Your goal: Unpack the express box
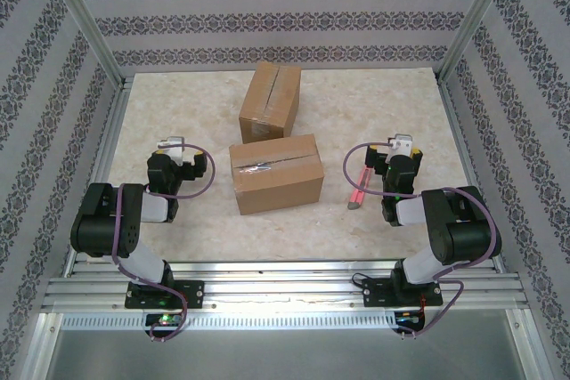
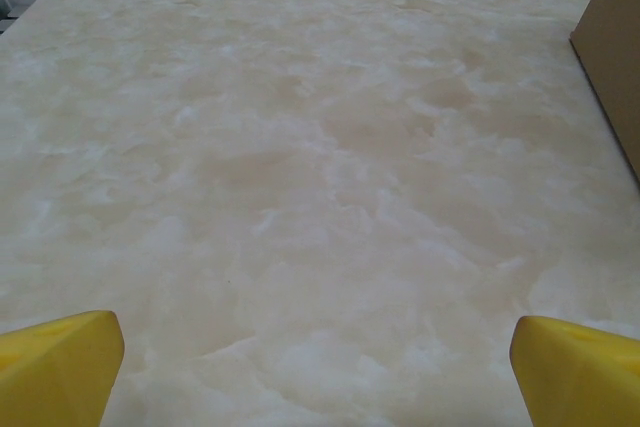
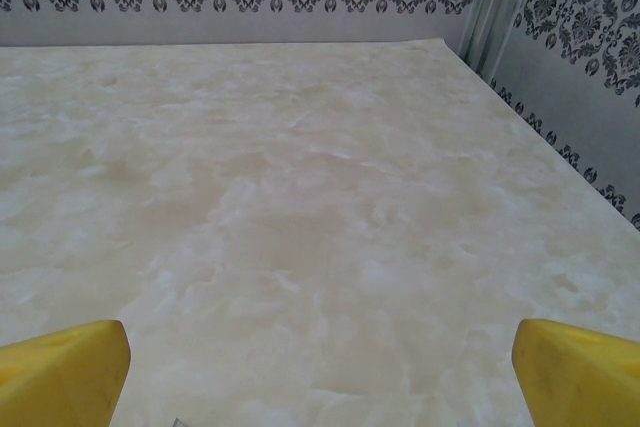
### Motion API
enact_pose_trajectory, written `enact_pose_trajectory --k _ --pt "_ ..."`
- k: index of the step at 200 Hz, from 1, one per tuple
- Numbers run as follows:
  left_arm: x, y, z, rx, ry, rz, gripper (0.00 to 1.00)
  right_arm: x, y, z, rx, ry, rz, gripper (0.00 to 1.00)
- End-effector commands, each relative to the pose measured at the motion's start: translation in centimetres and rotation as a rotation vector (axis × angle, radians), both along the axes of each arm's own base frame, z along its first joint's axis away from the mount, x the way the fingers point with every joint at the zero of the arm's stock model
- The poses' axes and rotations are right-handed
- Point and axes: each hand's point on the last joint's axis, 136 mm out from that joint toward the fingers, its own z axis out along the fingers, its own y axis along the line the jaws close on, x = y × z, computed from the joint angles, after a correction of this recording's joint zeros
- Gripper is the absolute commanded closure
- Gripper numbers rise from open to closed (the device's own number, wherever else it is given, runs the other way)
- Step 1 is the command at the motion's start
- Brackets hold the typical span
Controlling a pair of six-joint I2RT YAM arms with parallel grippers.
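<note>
Viewing both claws spread wide with nothing gripped: left claw [image 2: 316,372] and right claw [image 3: 318,372] hang low over the marbled worktop [image 1: 178,104], yellow fingertips [image 2: 55,367] at the frame corners. I see the near box [image 1: 275,173], taped shut, midway between the arms. The far box [image 1: 269,101] sits just behind it. A red tool [image 1: 359,188] lies beside the right arm.

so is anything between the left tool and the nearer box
Nothing visible stands in the way. The left tool is open, and just table lies between it and the nearer box off to its right.
</note>
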Motion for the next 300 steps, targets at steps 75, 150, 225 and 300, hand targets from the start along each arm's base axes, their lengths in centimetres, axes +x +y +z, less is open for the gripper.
enact_pose_trajectory --k 75,150,225,300 --pt "0.3 0.3 0.8 -0.009 -0.022 0.022 0.01 -0.1 -0.1 1.4 0.069 -0.039 0.043 0.02" --pt "-1.3 3.3 12.0 -0.136 0.123 0.285 0.01 -3.5 2.3 12.1 0.102 0.092 0.014 0.02" --pt "-5.8 -2.1 17.8 -0.382 0.490 0.258 0.01 -10.4 12.0 14.4 0.321 0.633 0.401 0.02" --pt "-14.1 -3.9 14.6 -0.425 0.689 0.337 0.01 -10.8 16.9 14.8 0.444 0.614 0.574 0.02"
